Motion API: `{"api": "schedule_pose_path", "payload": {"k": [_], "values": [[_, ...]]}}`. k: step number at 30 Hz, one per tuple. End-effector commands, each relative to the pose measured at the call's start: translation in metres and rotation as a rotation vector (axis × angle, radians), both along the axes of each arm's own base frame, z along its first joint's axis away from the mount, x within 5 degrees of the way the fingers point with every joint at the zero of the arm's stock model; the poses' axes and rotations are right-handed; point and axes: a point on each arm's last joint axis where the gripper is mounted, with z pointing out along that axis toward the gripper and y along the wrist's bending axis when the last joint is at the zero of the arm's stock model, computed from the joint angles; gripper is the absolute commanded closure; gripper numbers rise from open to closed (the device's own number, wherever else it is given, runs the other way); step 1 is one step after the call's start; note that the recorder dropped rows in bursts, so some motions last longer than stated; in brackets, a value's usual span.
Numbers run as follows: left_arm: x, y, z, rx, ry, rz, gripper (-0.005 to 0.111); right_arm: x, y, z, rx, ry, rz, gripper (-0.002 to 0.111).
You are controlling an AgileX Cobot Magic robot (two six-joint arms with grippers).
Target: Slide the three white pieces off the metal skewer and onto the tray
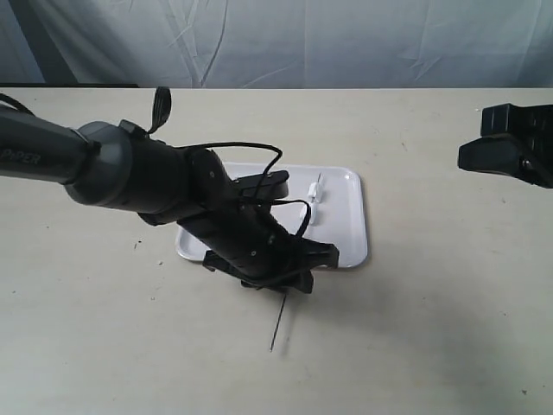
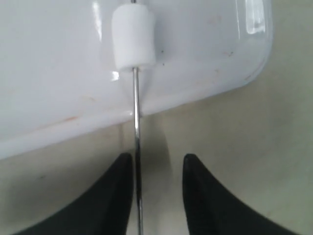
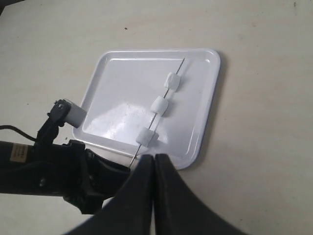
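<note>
The white tray (image 1: 350, 233) lies mid-table. On it rests the metal skewer (image 3: 166, 94) with three white pieces (image 3: 160, 105) threaded along it. The skewer's bare end (image 1: 277, 324) sticks out over the tray's near rim onto the table. My left gripper (image 2: 157, 164) is open and straddles that bare end just outside the tray (image 2: 58, 58). The rod (image 2: 136, 122) runs close along one finger, and the nearest white piece (image 2: 133, 36) sits just inside the rim. My right gripper (image 3: 154, 161) is shut and empty, held well above the table off to the tray's right (image 1: 471, 156).
The left arm (image 1: 130, 169) reaches across the tray's left and front parts and hides them in the exterior view. A cream tabletop (image 1: 432, 328) surrounds the tray, with a pale cloth backdrop (image 1: 346, 43) behind.
</note>
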Motion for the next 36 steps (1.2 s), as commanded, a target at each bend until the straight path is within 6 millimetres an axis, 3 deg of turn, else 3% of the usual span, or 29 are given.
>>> {"api": "schedule_pose_path", "payload": {"k": [1, 4, 10, 14, 21, 27, 31, 36], "values": [[-0.006, -0.001, -0.015, 0.046, 0.059, -0.055, 0.087, 0.002, -0.001, 0.002, -0.001, -0.014, -0.007, 0.109], [-0.009, 0.001, -0.018, 0.078, 0.067, -0.105, 0.106, 0.002, -0.001, 0.002, -0.001, -0.014, -0.007, 0.109], [-0.015, 0.003, -0.013, 0.099, 0.128, -0.203, 0.106, 0.002, -0.001, 0.002, -0.001, -0.013, -0.005, 0.109], [-0.004, 0.01, 0.014, 0.058, 0.146, -0.226, 0.106, 0.002, -0.001, 0.002, -0.006, -0.017, -0.007, 0.109], [0.027, 0.066, 0.081, -0.101, 0.153, -0.076, 0.106, 0.008, -0.004, 0.006, 0.009, -0.067, -0.066, 0.109], [0.031, 0.096, 0.125, -0.292, 0.104, -0.086, 0.106, 0.008, 0.001, 0.011, 0.1, -0.073, -0.061, 0.109], [0.021, 0.1, 0.127, -0.301, 0.152, -0.159, 0.107, 0.006, 0.009, 0.017, 0.18, -0.107, 0.007, 0.109], [0.007, 0.104, 0.107, -0.295, 0.193, -0.2, 0.107, 0.004, 0.015, 0.02, 0.254, -0.118, 0.081, 0.109]]}}
